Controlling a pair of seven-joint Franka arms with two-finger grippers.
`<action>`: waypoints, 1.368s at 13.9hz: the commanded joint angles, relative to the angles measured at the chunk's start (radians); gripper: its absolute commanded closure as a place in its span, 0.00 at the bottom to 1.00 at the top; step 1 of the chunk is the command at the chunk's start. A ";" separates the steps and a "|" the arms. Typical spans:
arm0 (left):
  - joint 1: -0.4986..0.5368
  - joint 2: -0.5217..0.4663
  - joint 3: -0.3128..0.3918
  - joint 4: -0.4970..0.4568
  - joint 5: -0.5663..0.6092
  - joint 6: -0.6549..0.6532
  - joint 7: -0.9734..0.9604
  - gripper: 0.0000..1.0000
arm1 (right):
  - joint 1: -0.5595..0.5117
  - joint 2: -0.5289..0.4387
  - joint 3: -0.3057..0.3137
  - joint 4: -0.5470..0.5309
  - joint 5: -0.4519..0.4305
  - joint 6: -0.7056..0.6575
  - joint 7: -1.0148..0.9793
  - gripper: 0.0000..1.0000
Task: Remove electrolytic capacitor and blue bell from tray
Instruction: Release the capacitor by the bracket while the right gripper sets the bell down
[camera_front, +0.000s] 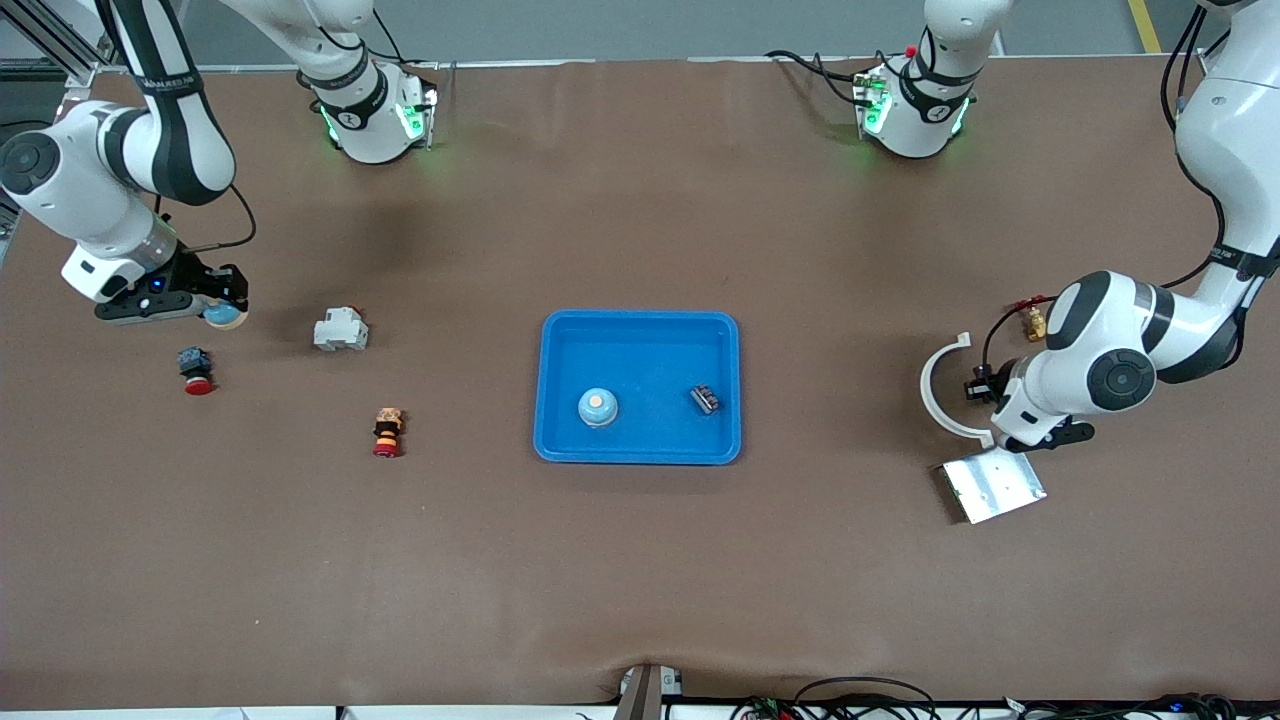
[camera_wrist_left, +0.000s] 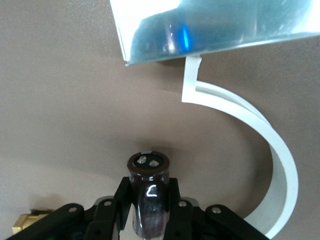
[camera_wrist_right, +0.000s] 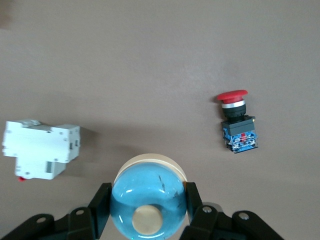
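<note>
The right gripper was closed on a blue bell with a cream button on top. It held the bell over the brown table, close to the edge at the right arm's end. A red push button lay on the table near that same edge, a bit nearer to the front camera. A white switch box sat beside it, more toward the middle. Another small red and yellow button lay nearer to the front camera still.

The left gripper was closed on a dark round capacitor. It held it over the table at the left arm's end, just beside a curved white piece and a shiny metal plate.

A blue tray sat in the middle of the table. Another blue bell and a small dark part lay in it, well apart.
</note>
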 joint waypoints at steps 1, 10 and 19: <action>-0.003 0.011 0.001 0.010 0.023 0.008 -0.009 0.59 | -0.062 0.069 0.016 -0.012 -0.010 0.063 -0.044 1.00; 0.000 -0.006 -0.002 0.010 0.008 -0.007 -0.014 0.00 | -0.079 0.196 0.016 -0.012 -0.010 0.201 -0.043 1.00; 0.000 -0.055 -0.153 0.187 -0.174 -0.255 -0.069 0.00 | -0.070 0.253 0.014 -0.006 -0.012 0.252 -0.038 1.00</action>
